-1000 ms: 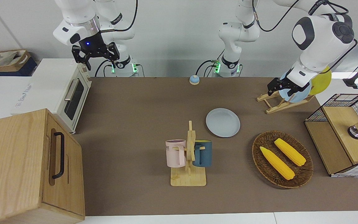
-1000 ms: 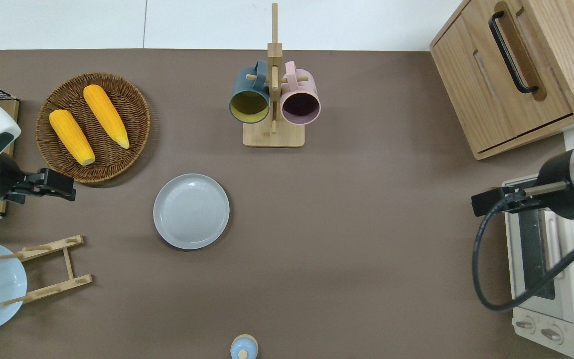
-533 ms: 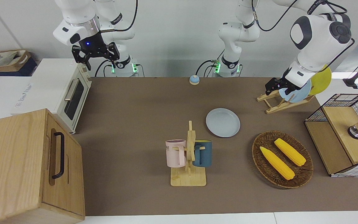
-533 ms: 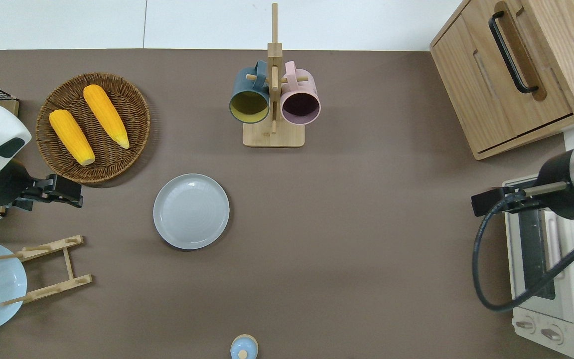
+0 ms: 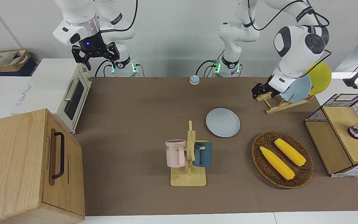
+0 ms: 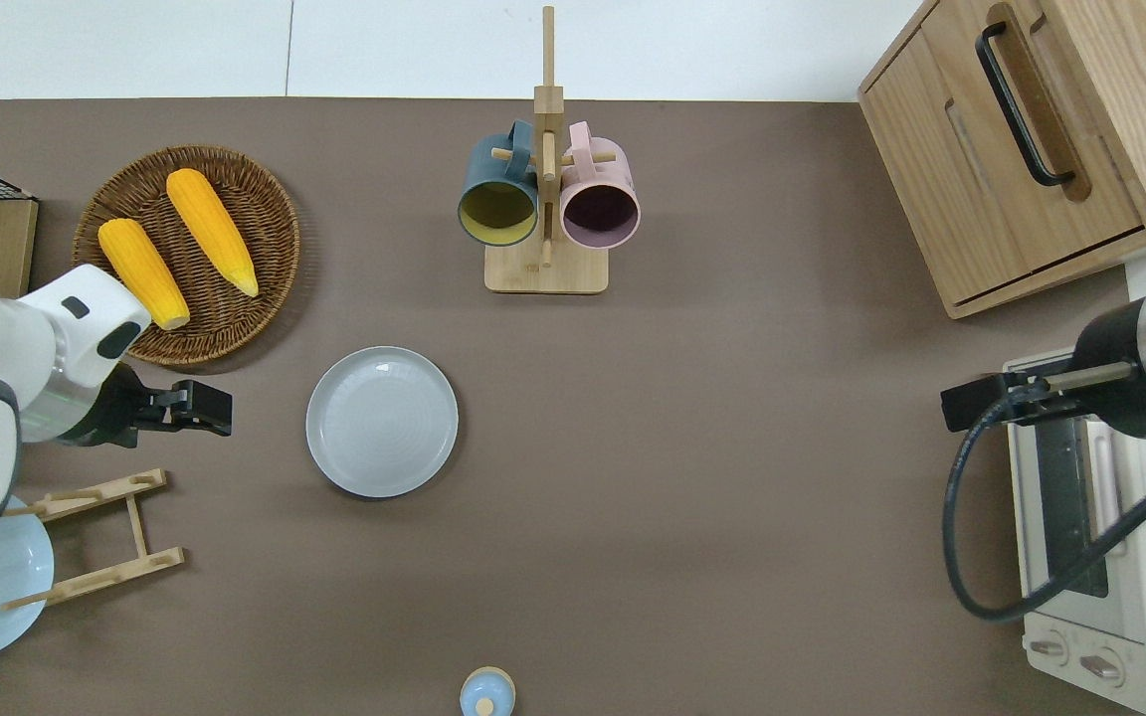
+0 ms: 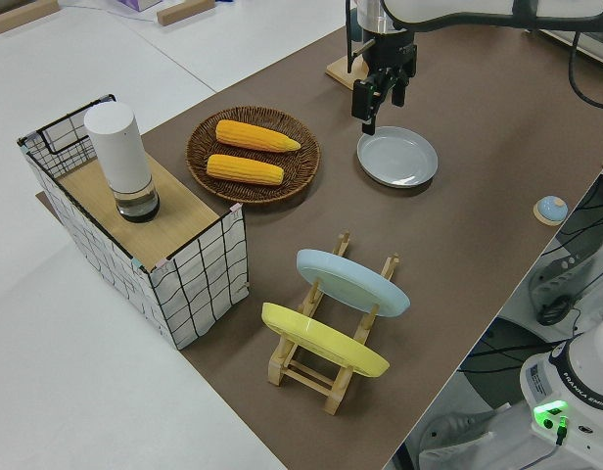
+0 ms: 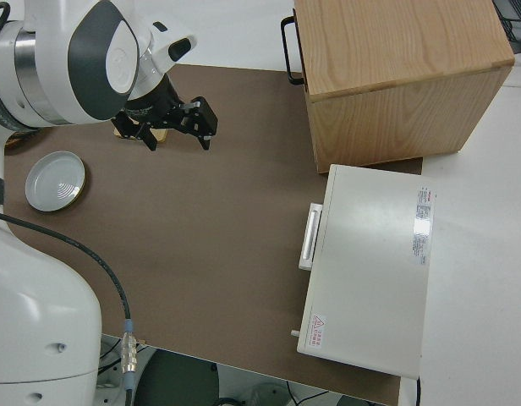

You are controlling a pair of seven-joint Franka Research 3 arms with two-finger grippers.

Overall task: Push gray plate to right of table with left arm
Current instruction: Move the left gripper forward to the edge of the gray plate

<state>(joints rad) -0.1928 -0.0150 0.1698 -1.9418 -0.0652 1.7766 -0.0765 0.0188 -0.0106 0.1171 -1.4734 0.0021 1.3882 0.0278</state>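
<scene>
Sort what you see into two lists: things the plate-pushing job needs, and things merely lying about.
Job: gray plate; table; left end effector.

Lying about: mug rack; basket of corn; wooden cabinet; toaster oven; sky-blue plate; yellow plate.

Gray plate (image 6: pixel 382 422): smooth, glossy glaze. Table (image 6: pixel 712 477): matt brown. Wicker basket (image 6: pixel 265 219): rough weave. Left gripper (image 6: pixel 205 408): black plastic.

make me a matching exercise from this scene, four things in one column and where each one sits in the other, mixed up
Things:
1. gray plate
2. corn cobs
3. pink mug
4. sky-blue plate

Places:
A. in the wicker basket
B. hanging on the wooden mug stand
C. leaning in the wooden plate rack
D. flat on the table

Pairs: 1-D, 2-A, 3-B, 4-C
</scene>
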